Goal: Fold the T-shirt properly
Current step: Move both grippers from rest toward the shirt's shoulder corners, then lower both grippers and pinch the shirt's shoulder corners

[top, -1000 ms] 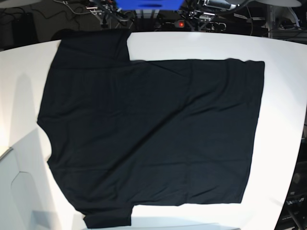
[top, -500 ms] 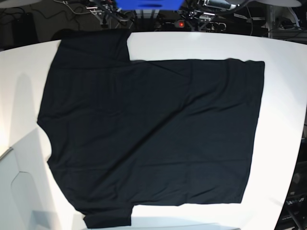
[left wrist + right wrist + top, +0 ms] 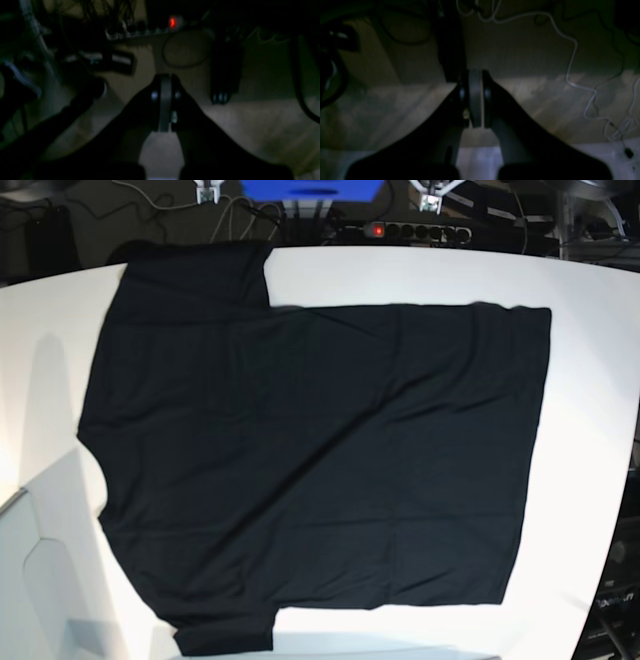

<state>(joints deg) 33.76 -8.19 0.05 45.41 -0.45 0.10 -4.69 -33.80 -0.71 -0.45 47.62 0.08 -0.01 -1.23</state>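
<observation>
Fabric of the T-shirt [image 3: 310,460] lies flat across the white surface [image 3: 590,380], sleeves reaching its far and near edges; bare margins flank it. Both jaws clenched, grasping nothing.

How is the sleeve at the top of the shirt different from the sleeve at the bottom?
The top sleeve looks wider and longer than the bottom sleeve, which shows as a short stub. The top sleeve reaches the table's far edge, near the cables; the bottom sleeve lies by the near edge. Both are plain black, lie flat and unfolded, and belong to the same T-shirt.
</observation>
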